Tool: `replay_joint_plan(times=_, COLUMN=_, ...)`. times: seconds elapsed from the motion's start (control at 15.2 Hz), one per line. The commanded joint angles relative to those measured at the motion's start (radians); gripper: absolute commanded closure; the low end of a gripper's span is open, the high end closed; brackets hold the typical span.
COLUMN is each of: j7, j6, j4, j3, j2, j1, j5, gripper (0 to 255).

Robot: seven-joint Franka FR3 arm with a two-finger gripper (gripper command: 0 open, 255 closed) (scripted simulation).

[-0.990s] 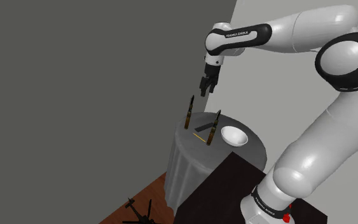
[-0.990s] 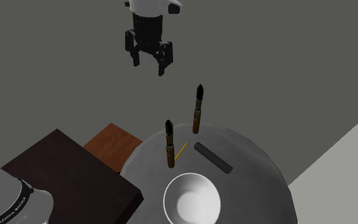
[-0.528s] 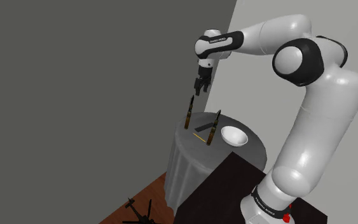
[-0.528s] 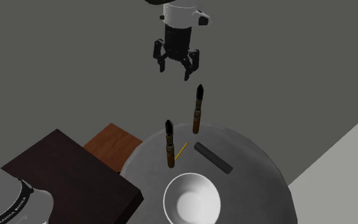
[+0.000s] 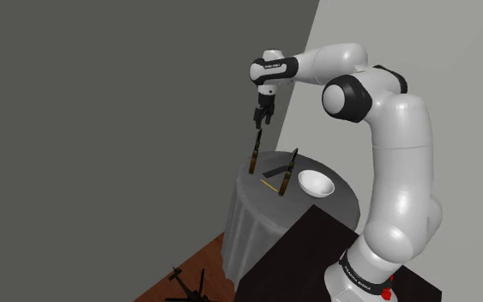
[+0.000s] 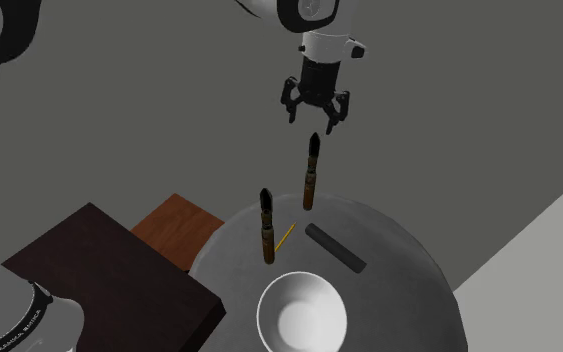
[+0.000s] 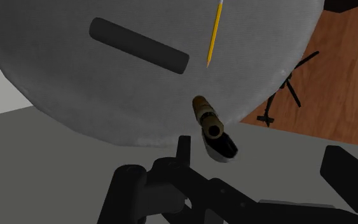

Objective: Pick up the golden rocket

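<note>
One golden rocket point(image 6: 310, 176) stands upright on the tabletop point(image 6: 399, 262), directly below the end effector point(image 6: 313, 118) and clear of it. A second rocket point(image 6: 265, 228) stands farther off. The end effector is wide apart and empty. Step in hand: approach. Next: descend vertically, straddle the body, close.

The golden rocket point(image 6: 311, 180) is a slim, dull brass-coloured tube with a black pointed nose. It stands upright on its tail on the round grey table point(image 6: 409, 260), close to the rim at about twelve o'clock in the second exterior view and ten o'clock in the shoulder view point(image 5: 254, 154). A second rocket point(image 6: 266, 228) of like look stands apart at its seven o'clock
</note>
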State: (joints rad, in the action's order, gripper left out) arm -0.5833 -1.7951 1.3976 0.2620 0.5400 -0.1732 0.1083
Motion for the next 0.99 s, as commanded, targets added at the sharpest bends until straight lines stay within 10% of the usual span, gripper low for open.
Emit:
replay_joint_plan(times=0.0, j7=-0.014, j6=0.018, j4=-0.086, j3=-0.004, j2=0.069, j1=-0.019, j5=0.008, gripper=0)
replay_joint_plan(times=0.59, j7=-0.017, j6=-0.067, j4=-0.026, j3=-0.008, j2=0.097, j1=-0.017, j5=0.015, gripper=0)
replay_joint_plan(times=0.66, j7=-0.018, j6=-0.067, j4=-0.029, j3=-0.008, j2=0.099, j1=-0.018, j5=0.016, gripper=255)
replay_joint_plan(times=0.92, j7=-0.018, j6=-0.067, j4=-0.028, j3=-0.008, j2=0.098, j1=-0.018, j5=0.015, gripper=255)
